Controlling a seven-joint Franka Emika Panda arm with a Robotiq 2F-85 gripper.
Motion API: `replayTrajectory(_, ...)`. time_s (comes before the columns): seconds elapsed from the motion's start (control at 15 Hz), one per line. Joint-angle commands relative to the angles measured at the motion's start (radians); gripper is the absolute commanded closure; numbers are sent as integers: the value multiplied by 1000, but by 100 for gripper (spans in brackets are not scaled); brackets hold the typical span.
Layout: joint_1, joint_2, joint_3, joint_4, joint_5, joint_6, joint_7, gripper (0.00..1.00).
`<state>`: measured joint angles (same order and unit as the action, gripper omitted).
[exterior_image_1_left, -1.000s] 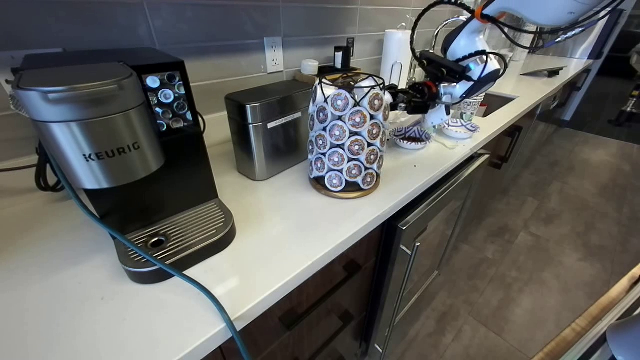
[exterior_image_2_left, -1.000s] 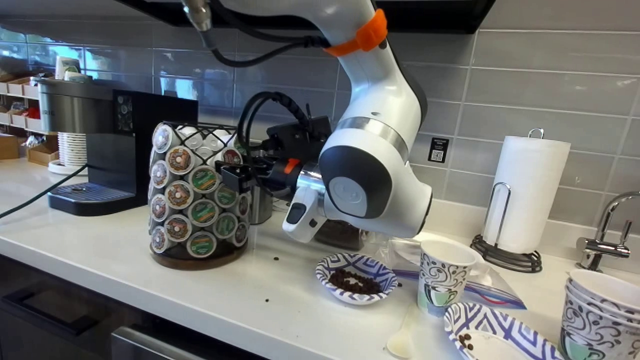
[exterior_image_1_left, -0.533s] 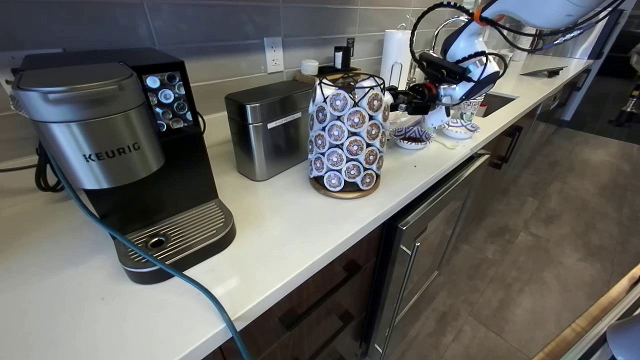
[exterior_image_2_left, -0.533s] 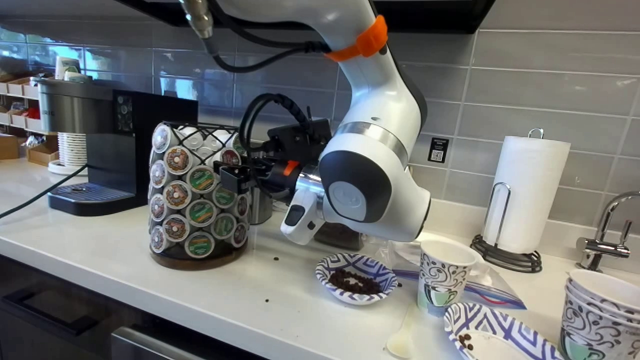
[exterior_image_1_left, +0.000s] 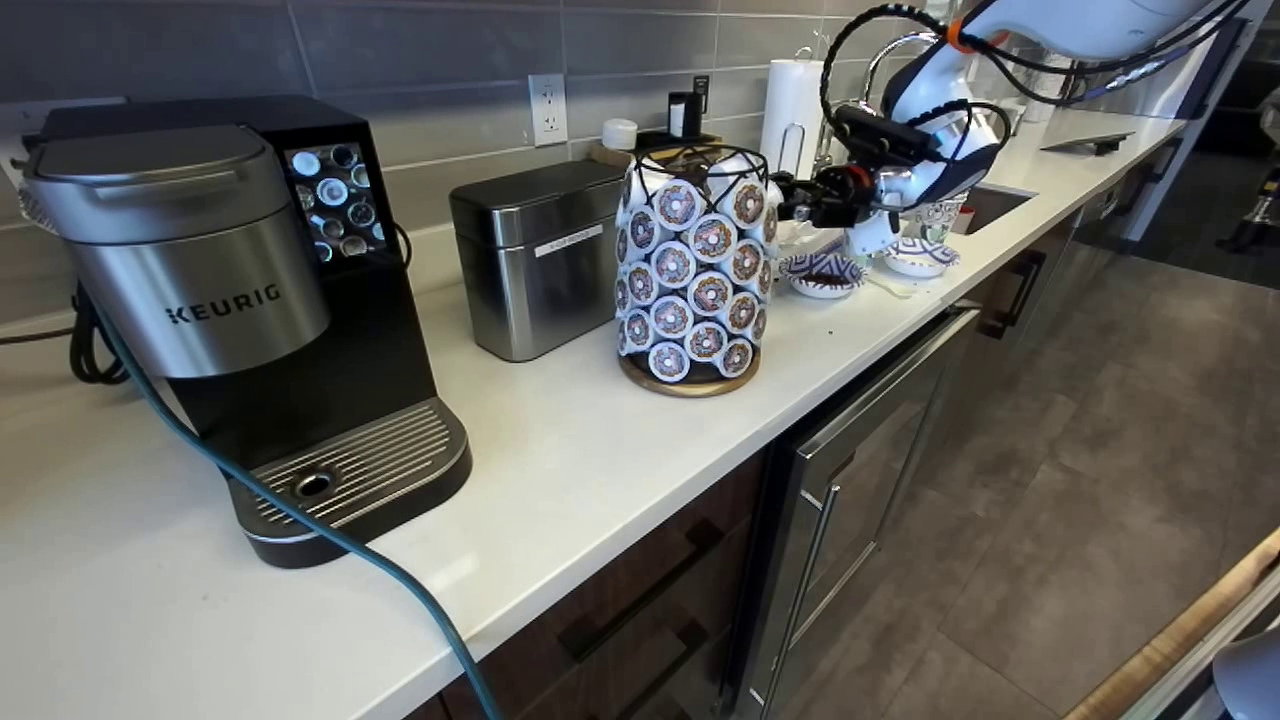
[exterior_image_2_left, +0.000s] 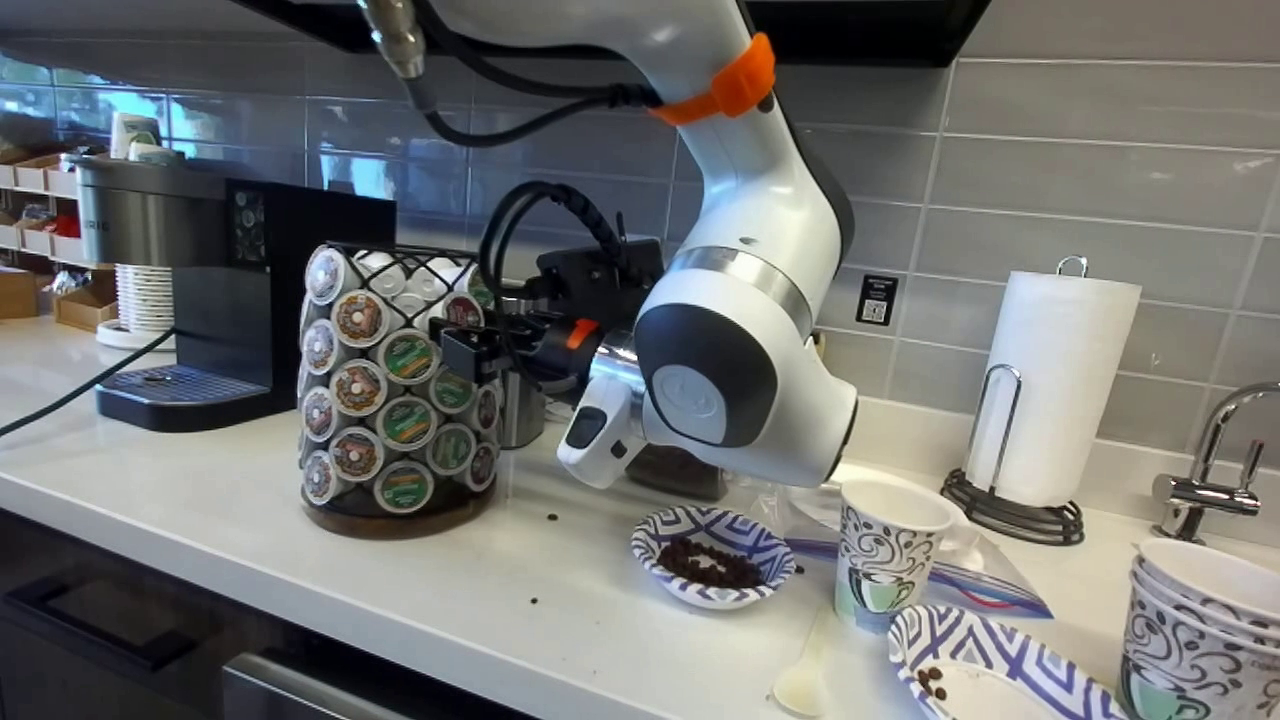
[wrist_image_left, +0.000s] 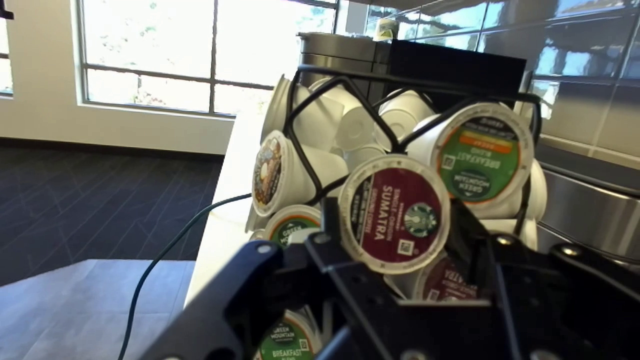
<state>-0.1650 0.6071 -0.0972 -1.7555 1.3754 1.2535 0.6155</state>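
My gripper (exterior_image_2_left: 466, 345) is at the upper side of a round wire rack (exterior_image_2_left: 393, 248) filled with coffee pods. In the wrist view, its two black fingers (wrist_image_left: 393, 206) press on opposite sides of a maroon-lidded Sumatra pod (wrist_image_left: 400, 222), which sits in the rack's wire lattice. In an exterior view the same pod (exterior_image_2_left: 462, 312) is partly covered by the gripper. A green-lidded pod (wrist_image_left: 480, 162) is up and to its right, and another maroon pod (wrist_image_left: 445, 282) is below. In an exterior view the gripper (exterior_image_1_left: 785, 200) meets the rack's far side (exterior_image_1_left: 695, 155).
A Keurig coffee maker (exterior_image_1_left: 215, 290) and a metal box (exterior_image_1_left: 540, 270) stand near the rack. On the counter (exterior_image_2_left: 560, 640) are a bowl of dark beans (exterior_image_2_left: 712, 590), a paper cup (exterior_image_2_left: 880, 560), a plastic spoon (exterior_image_2_left: 800, 690), stacked cups (exterior_image_2_left: 1200, 650) and a paper towel roll (exterior_image_2_left: 1060, 390).
The rack turned very slightly between one second and half a second ago, then a little back in one view. The arm shifted slightly. The fingers stay at the maroon pod.
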Motion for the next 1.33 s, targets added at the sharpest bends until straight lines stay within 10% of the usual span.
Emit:
replayTrajectory(0.0, 22, -4, -5, -8, 35, 22, 22, 72)
replayTrajectory(0.47, 25, 3, -5, -7, 47, 21, 40, 72)
replayTrajectory(0.6, 26, -10, -12, -12, 41, 35, 36, 21)
replayTrajectory(0.8, 28, -9, -14, -7, 32, 35, 45, 1)
replayTrajectory(1.27, 41, -22, -29, -12, 13, 70, 63, 0)
